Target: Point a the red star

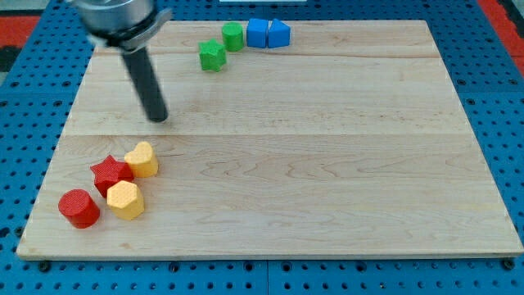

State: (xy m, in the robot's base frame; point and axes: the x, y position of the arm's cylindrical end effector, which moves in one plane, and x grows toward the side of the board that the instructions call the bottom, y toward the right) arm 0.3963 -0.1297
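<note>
The red star [110,174] lies on the wooden board [327,164] at the view's lower left. A yellow heart-shaped block [143,160] touches it on its right, a yellow hexagon [125,200] sits just below it, and a red cylinder [79,208] lies to its lower left. My tip [158,118] rests on the board above and to the right of the star, apart from it and from the yellow heart-shaped block.
Near the view's top edge stand a green star [213,56], a green cylinder [233,36], a blue cube [258,34] and a blue triangular block [278,34]. Blue pegboard [491,98] surrounds the board.
</note>
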